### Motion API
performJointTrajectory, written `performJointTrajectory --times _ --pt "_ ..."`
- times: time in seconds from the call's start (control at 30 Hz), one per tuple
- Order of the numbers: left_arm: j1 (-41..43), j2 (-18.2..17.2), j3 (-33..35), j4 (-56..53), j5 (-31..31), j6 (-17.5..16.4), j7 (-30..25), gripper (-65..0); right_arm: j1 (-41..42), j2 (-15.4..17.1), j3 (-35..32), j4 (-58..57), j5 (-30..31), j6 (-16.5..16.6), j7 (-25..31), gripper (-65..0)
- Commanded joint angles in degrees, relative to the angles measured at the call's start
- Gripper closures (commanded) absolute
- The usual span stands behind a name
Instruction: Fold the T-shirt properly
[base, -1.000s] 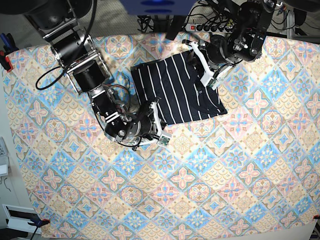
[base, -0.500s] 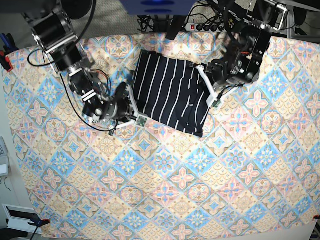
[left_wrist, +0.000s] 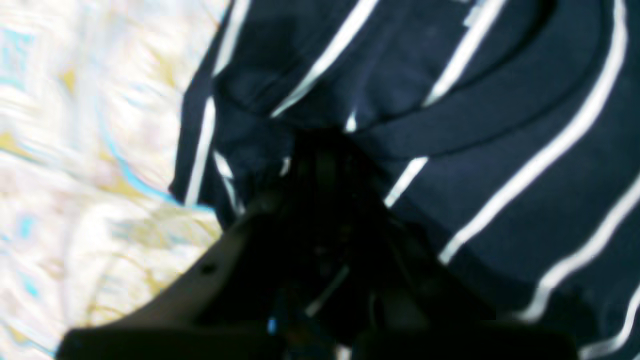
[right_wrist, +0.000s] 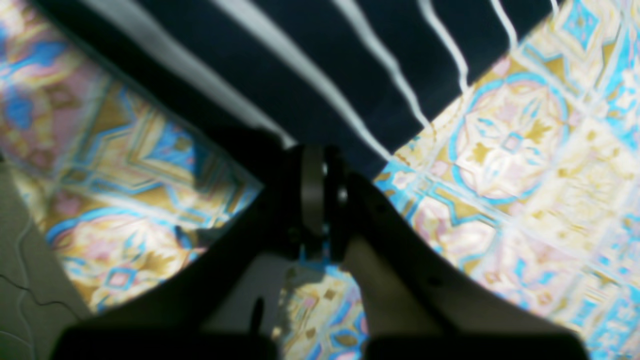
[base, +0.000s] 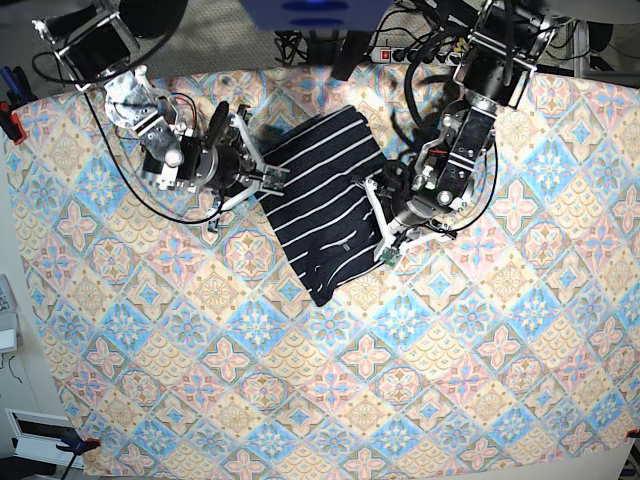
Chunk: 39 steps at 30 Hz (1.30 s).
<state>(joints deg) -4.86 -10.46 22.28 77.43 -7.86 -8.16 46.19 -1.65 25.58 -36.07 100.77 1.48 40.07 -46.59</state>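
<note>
Pastel diamond-patterned tablecloth (base: 400, 400) covers the whole bench, with a power strip (base: 415, 55) and cables beyond its far edge.

On it, toward the far middle, lies the T-shirt (base: 325, 200), dark navy with thin white stripes, folded into a long slanted rectangle whose near corner points toward the front of the bench. A small label shows on its upper layer near that end.

At the shirt's edge on the base view's right sits the left tool (base: 383, 232), its white fingers down at the cloth. The left wrist view shows this tool (left_wrist: 325, 165) pressed together on a bunched fold of the striped cloth, with a curved band of the shirt running just beyond it.

At the opposite edge, on the base view's left, is the right tool (base: 258, 168). In the right wrist view its fingers (right_wrist: 312, 195) are pressed together right at the shirt's hem, over the tablecloth; whether any cloth is pinched between them cannot be told, since the picture is dark and blurred there.
</note>
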Motion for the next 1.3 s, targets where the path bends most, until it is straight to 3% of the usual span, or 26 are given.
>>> performJointTrajectory --times 0.0,0.13,0.37,0.5,0.7,0.9,1.13,1.27 --pt "-1.69 0.83 -0.17 0.59 0.69 0.3 -1.93 0.0 0.2 0.39 0.25 2.57 0.5 -0.07 0.65 -1.8" --pt "-2.65 3.03 -0.35 0.95 4.65 0.82 -2.81 0.0 -1.12 0.39 0.43 6.53 0.5 -0.07 0.57 -1.8" --pt "2.27 1.89 -2.63 12.37 6.93 11.81 -3.86 0.0 -1.38 -0.31 0.07 7.67 0.5 -0.07 1.09 -1.8" --pt "9.48 0.04 -10.02 20.55 6.67 13.39 -3.86 0.0 -0.94 -3.65 0.07 7.67 0.5 -0.07 1.09 -1.8" --pt "23.46 0.13 -23.73 33.38 6.58 14.45 -4.22 0.0 0.02 -10.07 -0.01 7.67 0.5 -0.07 1.09 -1.8" --pt "29.96 5.93 -34.2 36.73 6.58 14.27 -4.3 0.0 3.63 -17.28 -2.74 2.92 0.85 -0.07 1.09 -1.8" --pt "31.98 9.27 -35.87 36.73 6.58 14.19 -3.95 0.0 7.32 -26.07 -2.47 -11.58 0.94 -0.07 1.18 -1.8" --pt "31.98 10.59 -35.78 36.64 6.58 14.19 -3.86 0.0 9.96 -28.53 -2.39 -21.96 0.85 -0.07 4.35 -1.7"
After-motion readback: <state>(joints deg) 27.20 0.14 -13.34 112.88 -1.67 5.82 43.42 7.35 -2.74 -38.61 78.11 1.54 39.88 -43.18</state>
